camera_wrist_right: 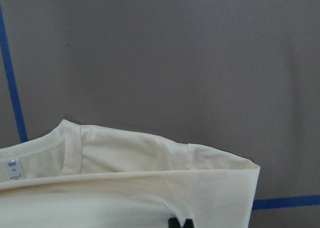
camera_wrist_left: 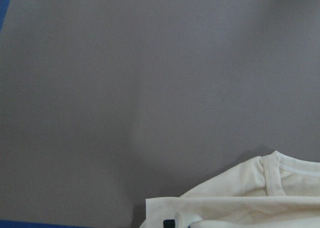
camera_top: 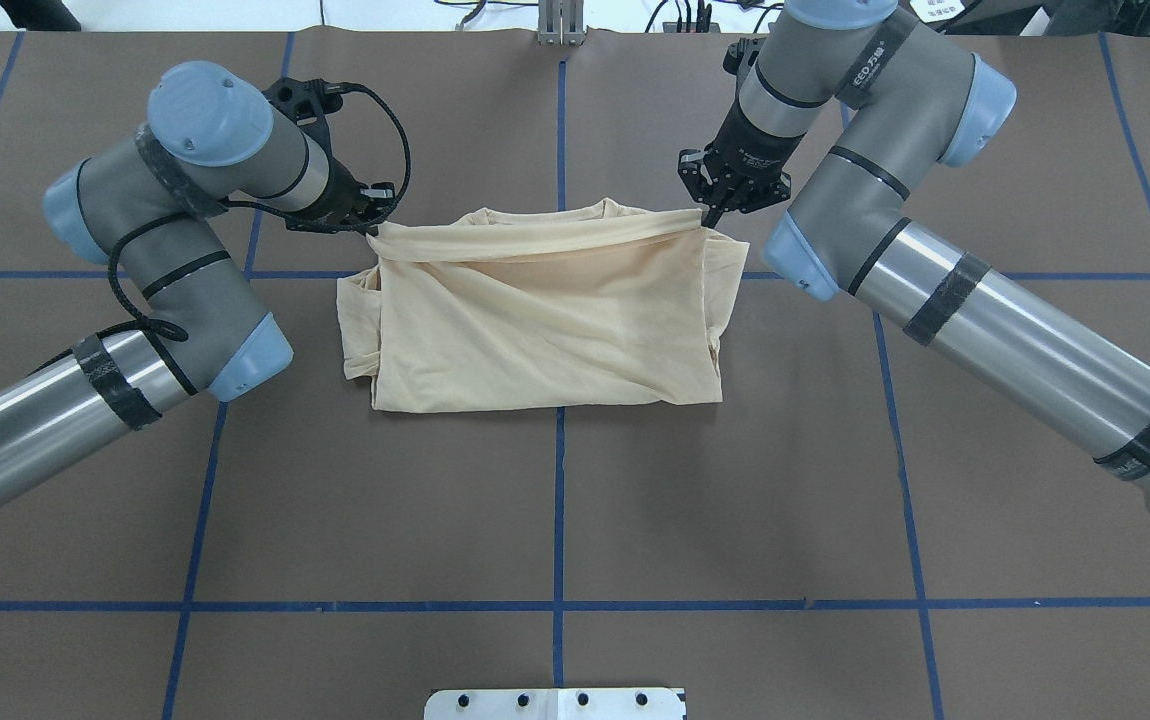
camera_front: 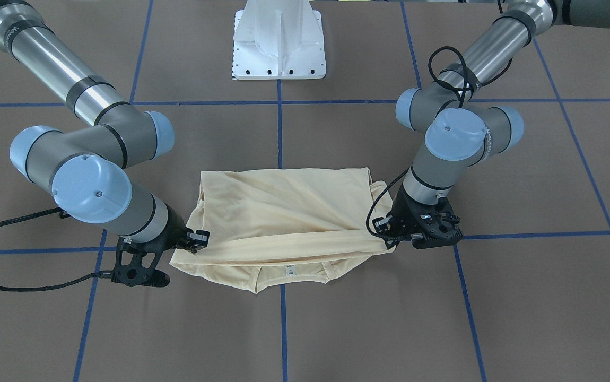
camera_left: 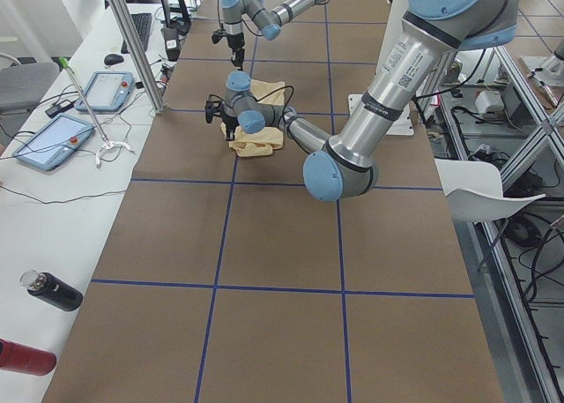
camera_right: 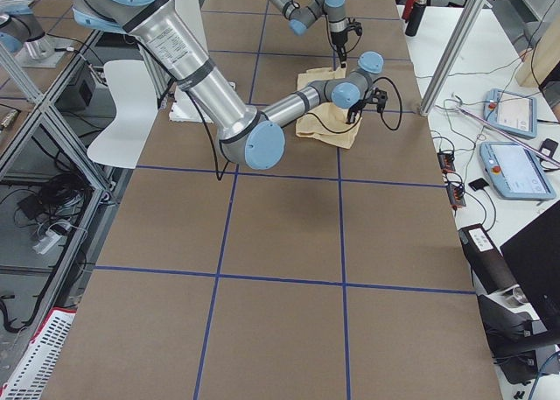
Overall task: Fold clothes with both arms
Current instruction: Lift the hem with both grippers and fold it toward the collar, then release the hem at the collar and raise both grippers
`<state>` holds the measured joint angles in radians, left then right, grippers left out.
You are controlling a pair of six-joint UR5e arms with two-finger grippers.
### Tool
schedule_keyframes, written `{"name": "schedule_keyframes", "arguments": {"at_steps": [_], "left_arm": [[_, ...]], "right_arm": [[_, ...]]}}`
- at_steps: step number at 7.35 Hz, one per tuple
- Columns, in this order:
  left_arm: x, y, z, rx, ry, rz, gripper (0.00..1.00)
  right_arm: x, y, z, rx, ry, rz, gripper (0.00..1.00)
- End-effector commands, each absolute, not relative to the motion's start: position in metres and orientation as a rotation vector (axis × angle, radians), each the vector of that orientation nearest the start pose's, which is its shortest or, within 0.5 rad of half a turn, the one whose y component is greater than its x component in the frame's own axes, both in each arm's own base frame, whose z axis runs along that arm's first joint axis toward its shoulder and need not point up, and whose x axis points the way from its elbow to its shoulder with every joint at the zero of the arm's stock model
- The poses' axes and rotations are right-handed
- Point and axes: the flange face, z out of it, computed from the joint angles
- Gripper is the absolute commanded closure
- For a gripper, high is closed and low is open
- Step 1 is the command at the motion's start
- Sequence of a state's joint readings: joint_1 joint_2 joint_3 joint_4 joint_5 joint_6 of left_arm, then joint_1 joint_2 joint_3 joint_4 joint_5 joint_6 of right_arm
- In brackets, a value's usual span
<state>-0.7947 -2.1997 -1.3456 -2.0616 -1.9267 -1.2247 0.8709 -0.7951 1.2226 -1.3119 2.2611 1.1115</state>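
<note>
The pale cream-yellow shirt lies folded across the middle of the table, print hidden. Its far edge is doubled over the collar, where the white neck tag shows. My left gripper is shut on the left end of that folded edge, on the view's right in the front-facing view. My right gripper is shut on the right end, on the view's left in the front-facing view. The right wrist view shows the collar and tag. The left wrist view shows the shirt's corner.
The white pedestal base stands at the robot's side of the table. Blue tape lines grid the brown tabletop. A side bench with tablets and bottles runs beyond the table's far edge, with a metal pole.
</note>
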Motion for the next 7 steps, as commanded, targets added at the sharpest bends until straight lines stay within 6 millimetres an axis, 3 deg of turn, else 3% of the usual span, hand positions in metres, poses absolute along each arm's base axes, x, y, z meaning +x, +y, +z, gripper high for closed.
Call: {"name": "schedule_keyframes", "arguments": {"at_steps": [1, 4, 7], "left_arm": [[0.457, -0.607, 0.353, 0.179, 0.897, -0.264, 1.00], [0.460, -0.603, 0.342, 0.181, 0.913, -0.260, 1.00], [0.462, -0.593, 0.326, 0.181, 0.940, -0.260, 1.00]], "right_arm": [[-0.448, -0.641, 0.325, -0.128, -0.894, 0.161, 1.00], [-0.432, -0.654, 0.324, -0.113, -0.894, 0.187, 1.00], [-0.436, -0.662, 0.320, -0.094, -0.876, 0.199, 1.00]]}}
